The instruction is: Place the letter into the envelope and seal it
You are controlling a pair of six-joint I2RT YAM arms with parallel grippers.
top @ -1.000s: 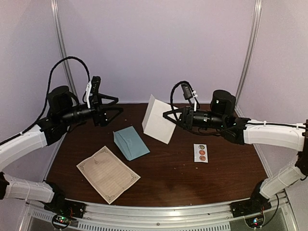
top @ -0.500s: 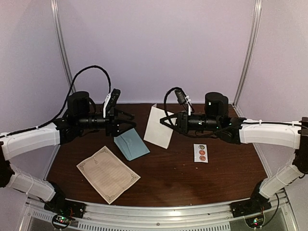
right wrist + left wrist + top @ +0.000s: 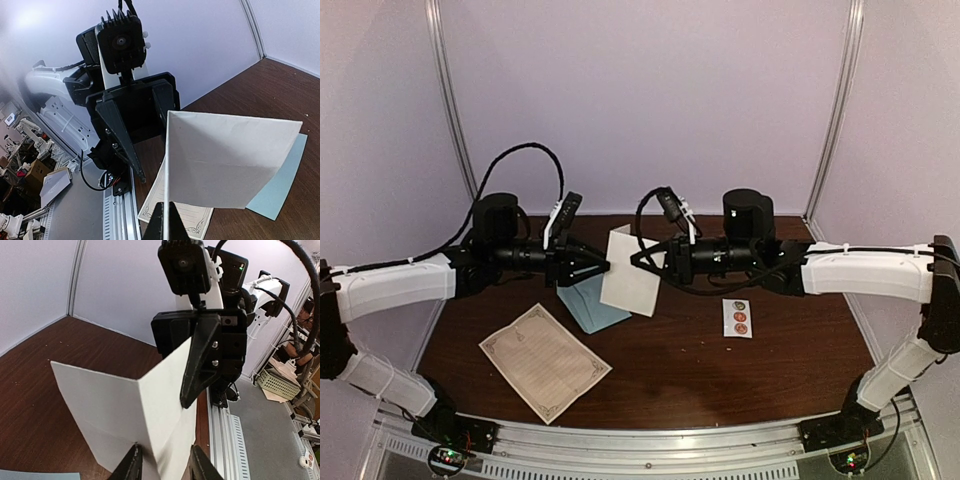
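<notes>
Top external view — A: what is up in the air over the middle of the tabletop [image 3: 720, 375]?
B: A white folded sheet [image 3: 630, 285], held upright between the two arms. The right end effector [image 3: 638, 259] has it by the side nearest that arm. In the right wrist view its fingers are pressed together on the paper, away from the fold.
A: And the left end effector [image 3: 603, 266]?
B: It is at the sheet's opposite side. The left wrist view shows its fingers [image 3: 132, 466] a narrow way apart, with the sheet's near edge between them. I can't tell whether the pads touch the paper.
A: Where is the letter [image 3: 545, 362]?
B: Flat on the tabletop at the front left, border side up and turned at an angle, well apart from both end effectors.
A: And the envelope [image 3: 582, 305]?
B: Lying flat just behind and to the right of the letter, near it but not touching, below the left end effector. From above, the raised sheet hides its right part.
A: Anything else on the tabletop?
B: A small white sticker strip [image 3: 738, 317] with three round stickers, to the right of the sheet, near the right arm
</notes>
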